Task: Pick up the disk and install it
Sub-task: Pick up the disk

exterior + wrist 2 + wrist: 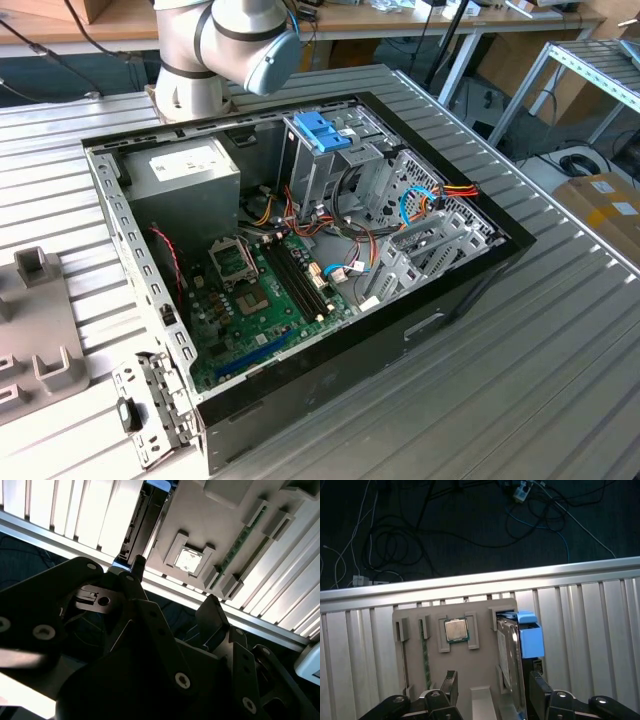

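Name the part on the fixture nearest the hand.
The blue-framed disk, standing on edge, is nearest the open hand; processor and memory stick sit farther off.

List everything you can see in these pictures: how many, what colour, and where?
table: one, silver, under everything
computer case: one, black, open on the table
motherboard: one, green, case floor
power-supply box: one, grey, inside the case
handle: one, blue, atop the case's metal cage
cables: several, mixed colours, inside the case
holder tray: one, grey, on the table
processor chip: one, silver, tray recess
memory stick: one, green, edgewise in tray
disk: one, grey with blue frame, edgewise in tray
robot arm: one, silver-grey, beyond the case
gripper: one, black, open, above the tray by the disk
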Motion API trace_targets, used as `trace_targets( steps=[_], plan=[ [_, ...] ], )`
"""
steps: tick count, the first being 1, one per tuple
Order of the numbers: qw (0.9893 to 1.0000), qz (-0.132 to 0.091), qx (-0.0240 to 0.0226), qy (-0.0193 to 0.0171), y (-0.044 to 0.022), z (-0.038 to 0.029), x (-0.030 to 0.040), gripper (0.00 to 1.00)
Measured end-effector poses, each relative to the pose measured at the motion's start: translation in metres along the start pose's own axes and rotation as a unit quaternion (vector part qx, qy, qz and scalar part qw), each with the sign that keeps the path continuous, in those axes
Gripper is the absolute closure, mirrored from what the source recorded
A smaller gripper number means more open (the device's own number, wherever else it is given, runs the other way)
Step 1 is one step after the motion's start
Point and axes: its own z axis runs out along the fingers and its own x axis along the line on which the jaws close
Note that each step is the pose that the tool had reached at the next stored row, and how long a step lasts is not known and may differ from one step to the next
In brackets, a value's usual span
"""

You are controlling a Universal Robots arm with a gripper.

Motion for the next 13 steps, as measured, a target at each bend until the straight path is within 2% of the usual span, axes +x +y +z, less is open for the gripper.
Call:
trace_targets(
  steps=[13],
  plan=[
    [1.0000,0.000,0.0000,0.0000,0.0018,0.0020,0.0000,0.33]
  ],
)
